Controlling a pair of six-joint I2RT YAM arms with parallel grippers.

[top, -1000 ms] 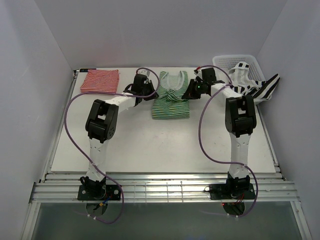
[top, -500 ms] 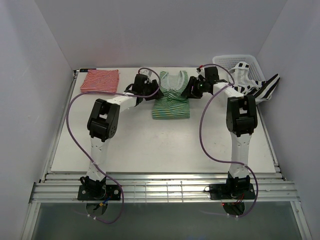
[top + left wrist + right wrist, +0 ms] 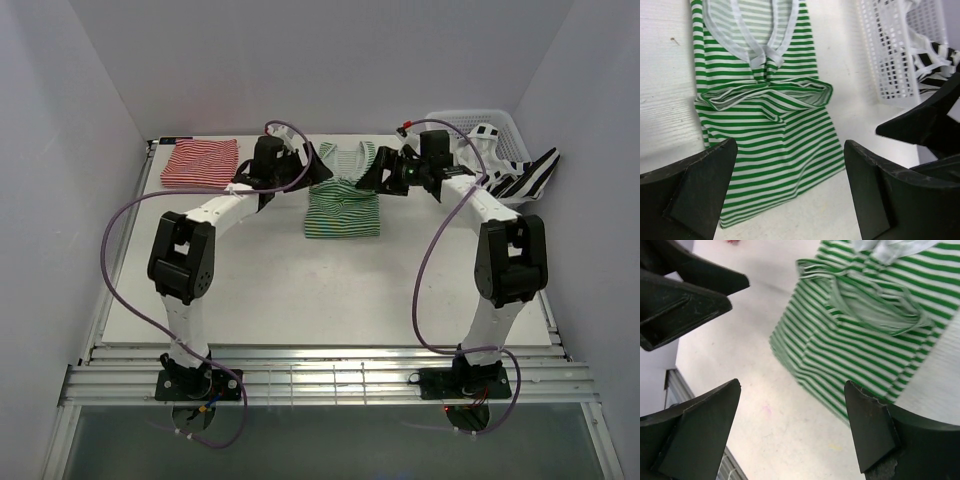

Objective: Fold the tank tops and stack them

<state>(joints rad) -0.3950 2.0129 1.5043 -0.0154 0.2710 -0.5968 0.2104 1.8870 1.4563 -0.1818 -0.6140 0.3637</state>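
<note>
The green-and-white tank top [image 3: 342,205] lies on the table at the back middle, its lower half folded up over the chest; in the wrist views [image 3: 765,115] [image 3: 860,325] the folded hem makes a loose ridge. My left gripper [image 3: 306,176] hovers open at its left edge [image 3: 790,185], holding nothing. My right gripper [image 3: 384,178] hovers open at its right edge [image 3: 792,425], also holding nothing. The red-and-white tank top [image 3: 200,162] lies folded at the back left. The black-and-white tank top [image 3: 515,175] hangs over the basket's rim [image 3: 935,55].
A white lattice basket [image 3: 470,125] stands at the back right corner [image 3: 890,50]. The white table [image 3: 320,290] ends in a slatted rail at the near edge. Purple cables loop from both arms. Each gripper shows in the other's wrist view.
Both grippers have opened and let go of the green-and-white top, then lifted a little and drawn apart. The top stays folded on the table.
</note>
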